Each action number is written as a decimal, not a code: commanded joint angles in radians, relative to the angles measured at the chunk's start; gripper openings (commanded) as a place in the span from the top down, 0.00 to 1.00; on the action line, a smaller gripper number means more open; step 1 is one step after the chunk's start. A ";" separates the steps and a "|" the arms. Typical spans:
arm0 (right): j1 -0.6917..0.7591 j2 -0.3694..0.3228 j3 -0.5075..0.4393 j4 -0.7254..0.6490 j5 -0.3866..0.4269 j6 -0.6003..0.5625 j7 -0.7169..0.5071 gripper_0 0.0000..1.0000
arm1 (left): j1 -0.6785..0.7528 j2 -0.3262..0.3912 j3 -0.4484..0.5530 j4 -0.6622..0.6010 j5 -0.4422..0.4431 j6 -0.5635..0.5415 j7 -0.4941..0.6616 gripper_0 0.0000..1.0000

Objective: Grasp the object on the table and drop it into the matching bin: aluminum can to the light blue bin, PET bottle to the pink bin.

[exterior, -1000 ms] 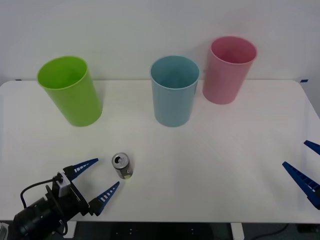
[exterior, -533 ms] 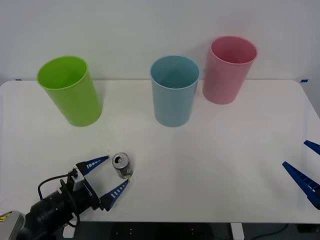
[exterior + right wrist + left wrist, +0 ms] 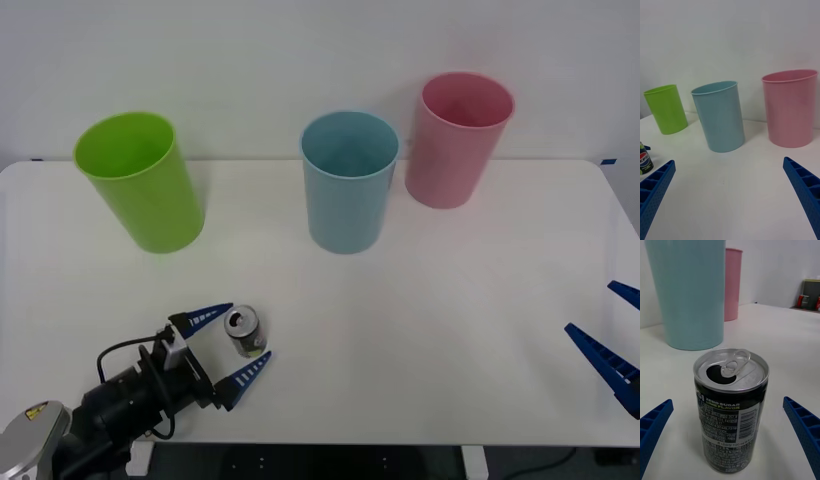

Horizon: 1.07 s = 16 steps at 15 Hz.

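Note:
The small dark aluminum can [image 3: 245,333] with a silver pull-tab top stands upright on the white table [image 3: 430,330] at the near left. My left gripper [image 3: 230,344] is open, one blue finger on each side of the can [image 3: 731,410], not touching it. The light blue bin [image 3: 348,182] stands at the back centre, the pink bin [image 3: 459,139] to its right. My right gripper [image 3: 612,338] is open and parked at the table's right edge. Its wrist view shows the light blue bin [image 3: 719,117], the pink bin [image 3: 790,108] and the can [image 3: 644,159] far off.
A lime green bin [image 3: 140,181] stands at the back left, also in the right wrist view [image 3: 666,108]. Bare tabletop lies between the can and the bins. The table's front edge runs just behind the left gripper.
My left gripper has moved forward and to the right, so its open fingers now straddle the can. The can and the right arm have not moved.

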 commanded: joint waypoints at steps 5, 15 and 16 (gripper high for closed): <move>0.000 0.000 0.000 0.000 0.000 0.000 0.000 0.00 | -0.013 -0.009 -0.021 0.000 -0.012 0.020 -0.007 0.00; 0.000 0.000 0.000 0.000 0.000 0.000 0.000 0.00 | -0.013 -0.017 -0.035 0.001 -0.017 0.028 -0.036 1.00; 0.000 0.000 0.000 0.000 0.000 0.000 0.000 0.00 | -0.013 -0.017 -0.035 0.001 -0.017 0.028 -0.038 1.00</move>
